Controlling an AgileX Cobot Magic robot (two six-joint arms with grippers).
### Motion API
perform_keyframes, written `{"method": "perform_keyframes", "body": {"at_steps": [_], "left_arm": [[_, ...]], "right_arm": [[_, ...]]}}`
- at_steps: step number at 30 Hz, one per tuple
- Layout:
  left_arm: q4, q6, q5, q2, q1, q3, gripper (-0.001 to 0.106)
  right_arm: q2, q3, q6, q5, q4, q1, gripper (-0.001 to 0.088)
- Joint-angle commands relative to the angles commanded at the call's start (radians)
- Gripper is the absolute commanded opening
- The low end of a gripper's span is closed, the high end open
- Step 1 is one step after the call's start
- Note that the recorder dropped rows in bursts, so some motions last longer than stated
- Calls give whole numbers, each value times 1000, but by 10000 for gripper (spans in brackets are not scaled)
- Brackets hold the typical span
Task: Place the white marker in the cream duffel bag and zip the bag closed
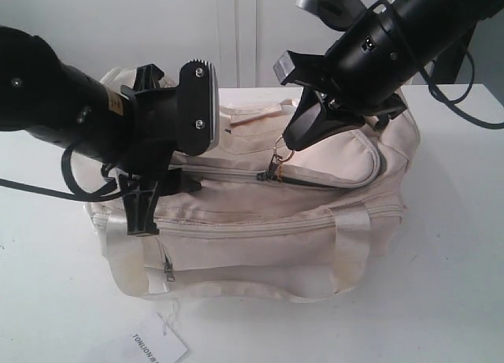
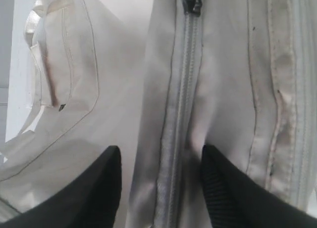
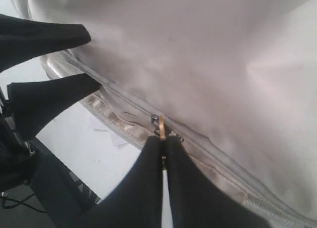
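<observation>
- Cream duffel bag (image 1: 260,253) lies on the white worktop (image 1: 441,292), its long side facing the exterior camera. Both arms cover much of its top.
- White marker shows in no view, and whether it lies inside the bag cannot be told.
- Top zip (image 1: 216,175) is closed along its left stretch up to the slider. To the right of the slider a dark slit (image 1: 335,182) gapes along the curve.
- Right pincer (image 3: 162,139) is pressed tight on the gold ring pull (image 3: 162,121), near the middle of the bag's top.
- Left pincer (image 2: 159,150) has its black fingers (image 2: 106,188) apart, one on each side of the closed zip and touching the cloth. Whether they squeeze it cannot be told.
- Bag's cloth is soft, creased and faintly soiled along the seams, with shiny strap handles (image 1: 350,245) and a long front zip (image 1: 169,267).
- Paper tag (image 1: 153,349) in front of the bag is cut off by the lower edge of the exterior view, and its print partly reads TONLION.
</observation>
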Motion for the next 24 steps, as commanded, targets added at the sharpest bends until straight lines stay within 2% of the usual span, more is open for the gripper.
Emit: {"method": "perform_keyframes", "body": {"at_steps": [5,9,12,18,24], "left_arm": [[-5,0,8,0,-7,0,536],[-5,0,17,18,-7,0,481],[-5,0,20,40,-7,0,369],[-5,0,16,46,-7,0,7],[-5,0,16,46,-7,0,0]], "right_arm": [[0,0,0,-8,0,0,0],[0,0,0,-5,0,0,0],[0,0,0,-5,0,0,0],[0,0,0,-1,0,0,0],[0,0,0,13,-2,0,0]]}}
